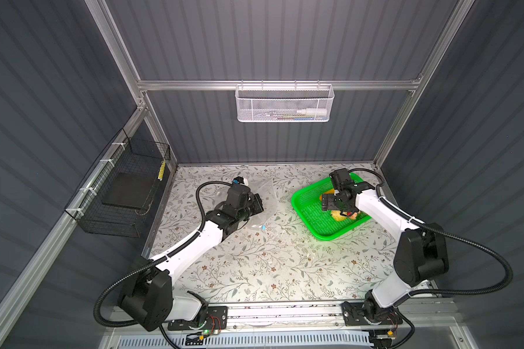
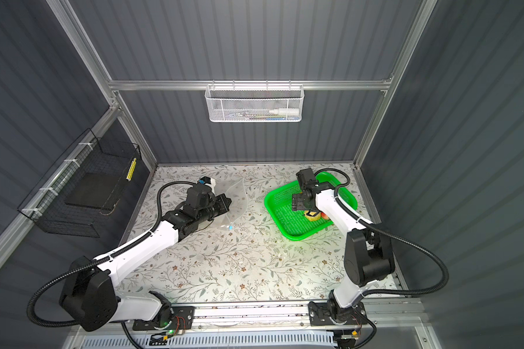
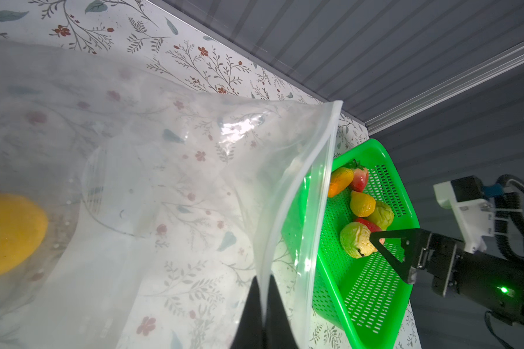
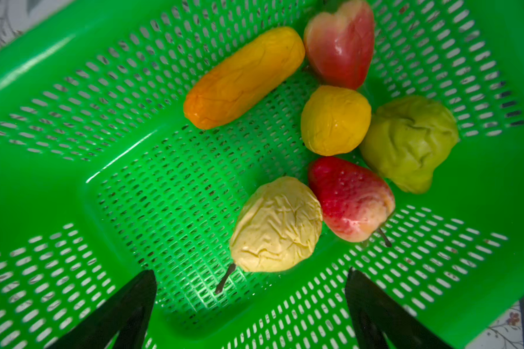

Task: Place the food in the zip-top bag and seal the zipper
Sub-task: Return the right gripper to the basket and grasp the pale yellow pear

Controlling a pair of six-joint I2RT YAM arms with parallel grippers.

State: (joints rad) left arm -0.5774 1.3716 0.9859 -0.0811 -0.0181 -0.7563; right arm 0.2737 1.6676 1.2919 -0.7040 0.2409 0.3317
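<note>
Green basket (image 4: 58,169) holds six pieces of food (image 4: 335,121); the pale pear (image 4: 277,225) lies just ahead of the right end effector (image 4: 251,273), between its wide-spread, empty fingers (image 4: 127,305), stem toward it. Left end effector (image 3: 263,284) pinches the zip-top bag (image 3: 164,181) mouth, well apart

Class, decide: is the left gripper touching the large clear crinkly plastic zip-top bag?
Touching. The left wrist view shows the left gripper shut on the zip-top bag, plastic pinched between its jaws.
</note>
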